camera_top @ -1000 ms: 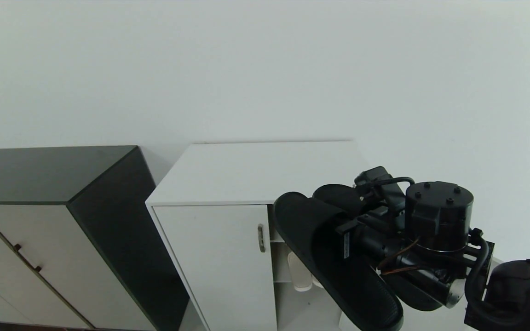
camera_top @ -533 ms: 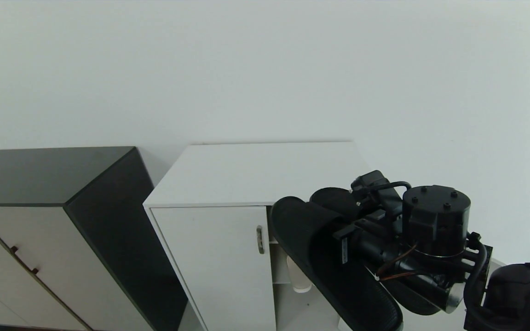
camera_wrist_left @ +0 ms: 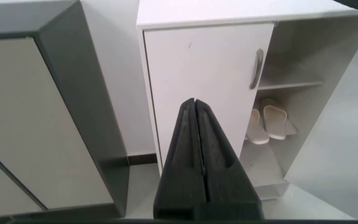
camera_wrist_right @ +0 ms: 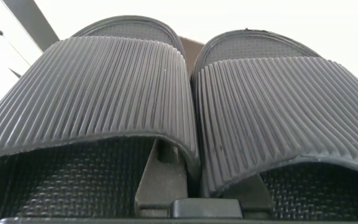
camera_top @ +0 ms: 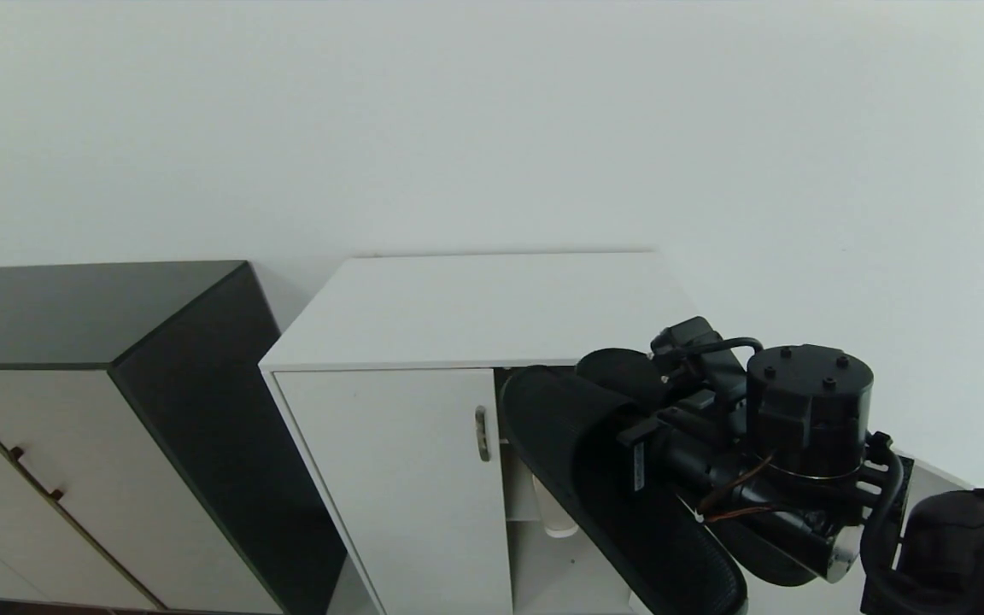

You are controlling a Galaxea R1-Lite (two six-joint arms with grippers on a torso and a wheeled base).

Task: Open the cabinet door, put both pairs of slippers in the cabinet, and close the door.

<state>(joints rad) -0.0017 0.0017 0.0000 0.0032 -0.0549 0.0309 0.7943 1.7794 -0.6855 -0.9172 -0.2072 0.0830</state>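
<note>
at the lower right of the head view, the right gripper (camera_top: 641, 448) is clamped on a pair of black slippers (camera_top: 620, 512), held before the open right half of the white cabinet (camera_top: 475, 307). inside, white slippers (camera_wrist_left: 269, 121) sit on a lower shelf, beside the shut left door (camera_top: 389, 478). the left gripper (camera_wrist_left: 196, 149) is pressed closed, empty, facing that door. a dark cabinet (camera_top: 184, 401) stands at the frame's left.
</note>
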